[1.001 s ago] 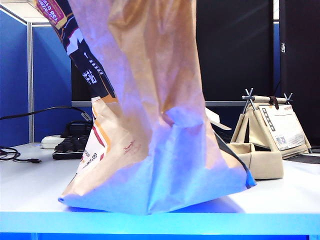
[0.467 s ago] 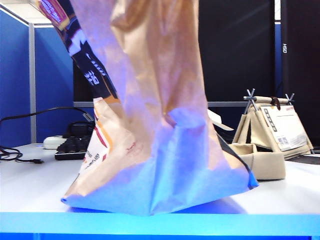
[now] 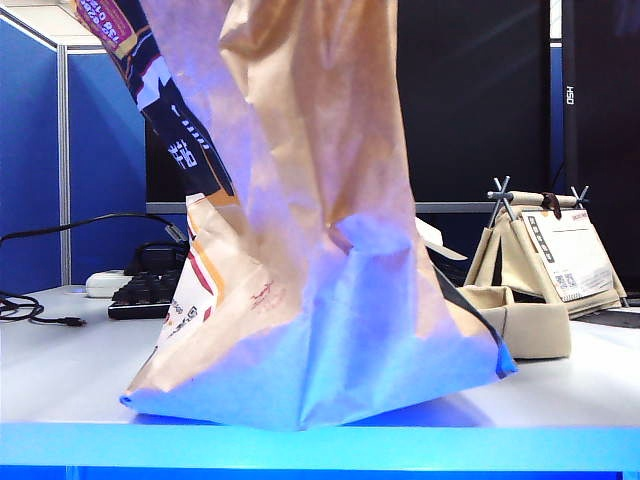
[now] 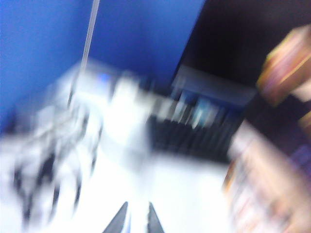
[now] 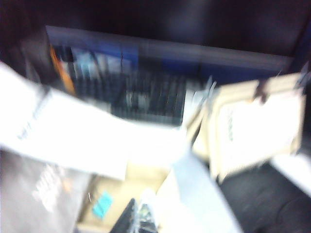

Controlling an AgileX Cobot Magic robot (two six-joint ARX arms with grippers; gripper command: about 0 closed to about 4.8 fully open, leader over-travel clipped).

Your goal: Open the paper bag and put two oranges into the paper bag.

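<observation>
paper bag (image 3: 310,250): upright on desk (image 3: 60,370), filling the exterior view's middle | left gripper (image 4: 137,221): fingers closed, empty, bag at 3 o'clock, apart | right gripper (image 5: 138,218): fingers closed, empty, bag's white slip (image 5: 73,138) at 10 o'clock

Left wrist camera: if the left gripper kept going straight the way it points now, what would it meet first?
Hedged, since the picture is badly blurred: the left gripper, jaws nearly together, points across bare white table toward the dark keyboard. The keyboard looks like the first thing; the paper bag lies off to one side.
</observation>
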